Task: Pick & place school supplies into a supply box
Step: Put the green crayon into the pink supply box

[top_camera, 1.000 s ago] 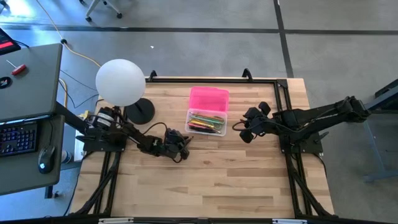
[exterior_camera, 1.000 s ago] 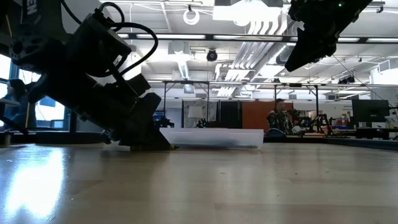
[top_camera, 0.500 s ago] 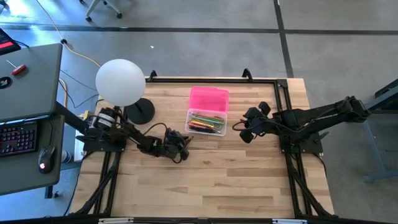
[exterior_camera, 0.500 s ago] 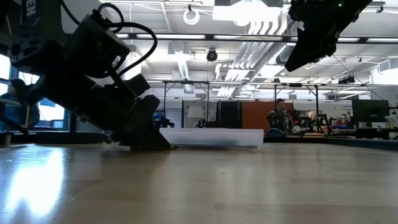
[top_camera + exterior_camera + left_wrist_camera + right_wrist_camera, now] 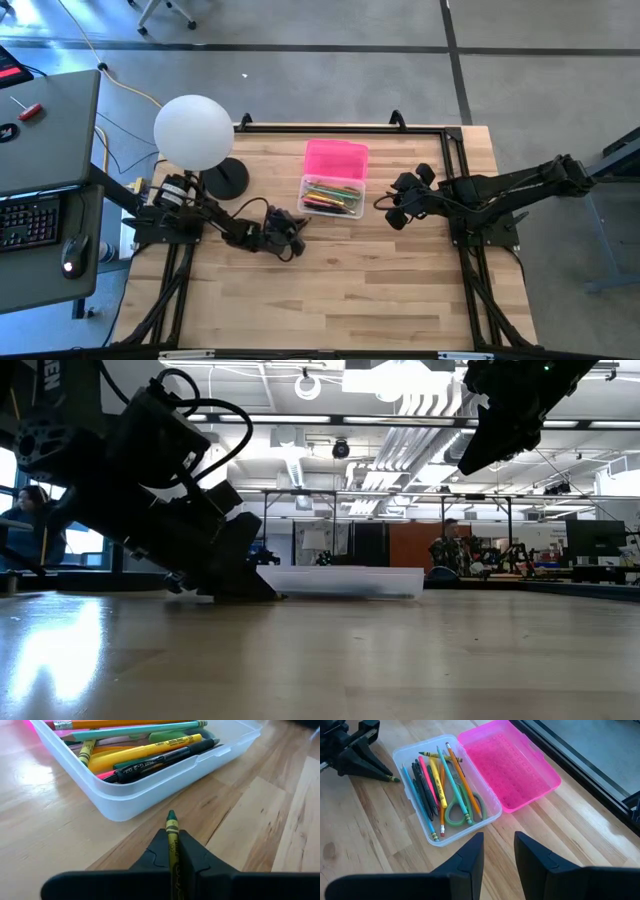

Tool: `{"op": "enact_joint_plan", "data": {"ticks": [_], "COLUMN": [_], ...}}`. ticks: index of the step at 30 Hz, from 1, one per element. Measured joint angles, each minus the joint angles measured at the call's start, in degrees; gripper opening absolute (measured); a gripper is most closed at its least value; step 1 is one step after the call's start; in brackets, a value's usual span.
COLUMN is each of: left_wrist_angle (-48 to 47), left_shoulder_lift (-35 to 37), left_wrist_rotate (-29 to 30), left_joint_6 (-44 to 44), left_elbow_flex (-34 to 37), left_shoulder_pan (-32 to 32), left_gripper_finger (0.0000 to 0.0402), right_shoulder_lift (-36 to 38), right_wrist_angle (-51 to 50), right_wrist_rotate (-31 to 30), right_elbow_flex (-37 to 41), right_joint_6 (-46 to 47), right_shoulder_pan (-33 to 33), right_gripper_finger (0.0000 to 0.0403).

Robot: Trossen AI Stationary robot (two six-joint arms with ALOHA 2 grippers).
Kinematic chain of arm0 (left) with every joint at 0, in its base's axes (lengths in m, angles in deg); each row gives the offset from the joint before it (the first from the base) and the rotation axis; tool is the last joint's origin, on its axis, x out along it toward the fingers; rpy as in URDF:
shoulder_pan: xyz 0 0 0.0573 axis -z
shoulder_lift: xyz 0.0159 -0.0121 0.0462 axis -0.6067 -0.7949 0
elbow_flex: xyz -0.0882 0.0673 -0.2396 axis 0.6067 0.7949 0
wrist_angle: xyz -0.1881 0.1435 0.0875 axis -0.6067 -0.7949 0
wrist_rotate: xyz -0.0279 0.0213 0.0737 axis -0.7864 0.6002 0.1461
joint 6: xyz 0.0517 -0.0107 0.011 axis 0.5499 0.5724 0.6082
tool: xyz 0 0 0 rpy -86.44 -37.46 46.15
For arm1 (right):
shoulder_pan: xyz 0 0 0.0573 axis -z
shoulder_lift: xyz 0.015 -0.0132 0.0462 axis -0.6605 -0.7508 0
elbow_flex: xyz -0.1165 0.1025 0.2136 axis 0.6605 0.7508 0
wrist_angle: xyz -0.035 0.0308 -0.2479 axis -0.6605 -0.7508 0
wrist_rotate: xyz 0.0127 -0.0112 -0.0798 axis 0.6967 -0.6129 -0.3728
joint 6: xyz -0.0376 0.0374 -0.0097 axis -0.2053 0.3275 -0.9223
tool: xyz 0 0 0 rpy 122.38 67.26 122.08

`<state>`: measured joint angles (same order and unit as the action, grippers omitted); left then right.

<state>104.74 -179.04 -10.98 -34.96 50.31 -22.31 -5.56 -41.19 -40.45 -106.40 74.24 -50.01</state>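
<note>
**Right wrist view: box open, contents loaded**

Clear rectangular plastic box (image 5: pixel 422 827) holds pencils, pens and green-handled scissors (image 5: pixel 456 812); its bright pink textured lid (image 5: pixel 509 764) lies open alongside. Left gripper (image 5: pixel 370 766) grips a green crayon (image 5: pixel 390 778) at upper left. Right gripper (image 5: pixel 498 854) fingers parted, bottom centre.

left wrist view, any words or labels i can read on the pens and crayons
None reads clearly.
Green crayon shut in the left gripper: wrapper print too blurred.
Yellow marker in the supply box: dark lettering, too small.
Black pen: white print, illegible.
Yellow crayon: label unreadable.
</note>
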Motion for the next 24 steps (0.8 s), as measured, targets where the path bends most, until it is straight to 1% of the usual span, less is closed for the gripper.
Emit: {"op": "enact_joint_plan", "data": {"ticks": [5,9,12,14,16,19,21,24], "left_wrist_angle": [2.6,2.2,2.1,2.1,2.0,2.4,1.6,-3.7], "left_shoulder_lift": [-0.4,-0.8,-0.5,-0.2,0.4,2.2,3.4,5.0], "left_wrist_rotate": [-1.4,-1.6,-1.6,-4.2,-9.0,-13.3,-12.7,-10.2], "left_joint_6": [0.6,3.0,3.8,4.8,6.1,9.9,14.2,21.0], "left_elbow_flex": [-0.6,-3.4,-5.6,-7.1,-8.5,-11.1,-13.1,-17.5], "left_shoulder_pan": [0.3,1.2,2.2,2.8,3.1,3.0,3.0,2.9], "left_gripper_finger": [0.0037,0.0052,0.0050,0.0042,0.0037,0.0038,0.0045,0.0052], "right_shoulder_lift": [0.0,0.0,0.0,0.0,0.0,0.0,0.0,0.0], "right_wrist_angle": [0.0,0.0,0.0,0.0,0.0,0.0,0.0,0.0], "right_wrist_rotate": [0.0,0.0,0.1,0.1,0.1,0.1,0.1,0.1], "right_elbow_flex": [0.0,0.0,0.0,0.0,0.0,0.0,0.0,0.0], "right_joint_6": [0.1,0.1,0.1,0.1,0.1,0.1,0.1,0.1], "right_shoulder_pan": [0.0,0.0,0.0,0.0,0.0,0.0,0.0,0.0], "right_gripper_finger": [0.0087,0.0087,0.0087,0.0087,0.0087,0.0087,0.0087,0.0087]}}
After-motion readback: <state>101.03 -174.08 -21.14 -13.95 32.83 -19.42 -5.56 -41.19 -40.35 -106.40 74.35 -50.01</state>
